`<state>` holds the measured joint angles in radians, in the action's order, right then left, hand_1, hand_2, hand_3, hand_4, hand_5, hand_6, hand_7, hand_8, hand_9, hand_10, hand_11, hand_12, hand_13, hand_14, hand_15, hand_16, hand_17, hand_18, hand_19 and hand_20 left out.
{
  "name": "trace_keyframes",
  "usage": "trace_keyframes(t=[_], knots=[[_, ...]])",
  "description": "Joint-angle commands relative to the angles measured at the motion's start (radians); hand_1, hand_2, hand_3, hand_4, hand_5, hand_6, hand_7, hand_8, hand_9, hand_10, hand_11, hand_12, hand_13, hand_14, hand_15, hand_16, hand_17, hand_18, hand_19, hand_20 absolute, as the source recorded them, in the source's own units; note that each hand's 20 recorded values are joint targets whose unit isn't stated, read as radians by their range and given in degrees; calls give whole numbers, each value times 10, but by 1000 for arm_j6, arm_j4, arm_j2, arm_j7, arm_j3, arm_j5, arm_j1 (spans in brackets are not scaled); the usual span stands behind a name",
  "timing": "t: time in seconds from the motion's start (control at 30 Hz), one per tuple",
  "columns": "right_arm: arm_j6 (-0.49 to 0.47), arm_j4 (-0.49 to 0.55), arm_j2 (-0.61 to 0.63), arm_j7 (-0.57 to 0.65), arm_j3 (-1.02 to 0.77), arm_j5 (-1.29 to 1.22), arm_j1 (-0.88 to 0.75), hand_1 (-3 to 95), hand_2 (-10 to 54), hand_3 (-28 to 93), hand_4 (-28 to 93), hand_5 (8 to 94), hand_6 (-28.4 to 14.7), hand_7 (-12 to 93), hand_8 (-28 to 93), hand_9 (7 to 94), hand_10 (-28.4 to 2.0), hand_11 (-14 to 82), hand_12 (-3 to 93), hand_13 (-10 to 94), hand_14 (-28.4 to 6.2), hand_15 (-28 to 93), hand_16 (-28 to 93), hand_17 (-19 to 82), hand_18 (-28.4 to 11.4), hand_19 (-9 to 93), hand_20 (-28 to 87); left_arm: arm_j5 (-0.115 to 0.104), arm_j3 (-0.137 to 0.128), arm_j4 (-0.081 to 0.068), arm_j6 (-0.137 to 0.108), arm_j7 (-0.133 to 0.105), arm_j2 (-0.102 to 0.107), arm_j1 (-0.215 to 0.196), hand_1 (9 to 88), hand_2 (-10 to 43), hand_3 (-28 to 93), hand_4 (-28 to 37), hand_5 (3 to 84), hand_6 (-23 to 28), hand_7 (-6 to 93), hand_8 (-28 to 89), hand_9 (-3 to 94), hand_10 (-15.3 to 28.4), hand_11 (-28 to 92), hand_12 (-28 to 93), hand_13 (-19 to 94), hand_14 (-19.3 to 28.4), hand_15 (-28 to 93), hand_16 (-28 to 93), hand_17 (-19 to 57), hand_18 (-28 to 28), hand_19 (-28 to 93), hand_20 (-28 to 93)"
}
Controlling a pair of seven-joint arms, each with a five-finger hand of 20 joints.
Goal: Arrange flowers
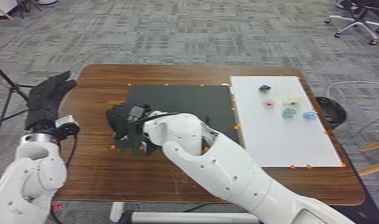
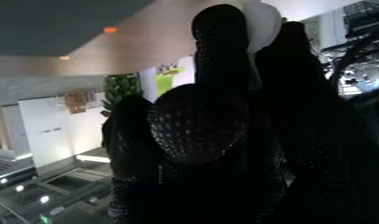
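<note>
In the head view my right hand (image 1: 121,121) is over the left part of the black mat (image 1: 172,95), largely hidden by its own wrist. The right wrist view has the right hand (image 2: 199,122) with its thumb against the fingers, shut on a smooth white object (image 2: 265,25) whose rounded end sticks out between them. On the white board (image 1: 279,145) lie small flower-like pieces: a dark one (image 1: 264,88), a pink one (image 1: 269,103), a cream one (image 1: 293,100), a green one (image 1: 288,113) and a blue one (image 1: 310,115). My left hand (image 1: 49,100) has partly curled fingers.
The left hand is beside the brown table's (image 1: 185,182) left edge. A dark round container (image 1: 331,111) stands past the right edge. Orange markers line the mat and board. Green leaves (image 2: 121,90) show beside the glove in the right wrist view.
</note>
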<state>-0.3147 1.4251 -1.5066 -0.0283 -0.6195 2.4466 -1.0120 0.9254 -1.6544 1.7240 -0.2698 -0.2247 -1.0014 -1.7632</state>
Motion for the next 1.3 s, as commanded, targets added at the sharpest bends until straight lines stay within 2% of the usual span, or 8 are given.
trace_keyframes(t=[0.03,0.4,0.77,1.13,1.3], knots=[[14,-25,-7,-97,-18,117,-6,592,-63,505,-162,766,14,228,119,911,-84,176,192,937,-6,523,362,574,-158,932,551,-4,1,9,-1,1,-3,8,255,256,683,-283,503,34,148,-85,526,143,200,106,381,148,113,-4,60,96,67,142],[25,-52,0,-216,-44,318,-15,587,-62,508,-164,764,17,237,112,912,-81,174,192,937,-7,527,366,571,-159,932,557,3,6,18,3,12,-4,14,254,255,683,-283,503,34,148,-84,526,143,201,106,379,147,112,-4,59,97,67,141],[111,-72,52,-260,-6,408,74,584,-62,512,-169,760,21,245,106,911,-78,176,195,936,-7,529,373,569,-158,932,560,3,-17,40,-6,18,-7,-12,254,253,683,-283,503,33,149,-85,526,143,201,106,378,148,112,-4,59,97,67,141],[98,-47,103,-172,57,265,161,579,-62,518,-170,760,22,250,103,909,-78,177,194,934,-6,534,374,567,-159,932,562,5,-24,43,-7,24,-7,-10,254,253,685,-283,503,33,151,-85,526,142,202,107,377,147,112,-4,58,97,66,141],[49,-15,101,-63,78,85,183,578,-62,519,-169,759,21,251,103,911,-77,177,195,934,-5,536,374,567,-159,932,563,5,-24,43,-7,24,-6,-10,254,252,685,-283,503,33,151,-85,525,142,202,108,377,147,112,-4,59,97,66,141]])
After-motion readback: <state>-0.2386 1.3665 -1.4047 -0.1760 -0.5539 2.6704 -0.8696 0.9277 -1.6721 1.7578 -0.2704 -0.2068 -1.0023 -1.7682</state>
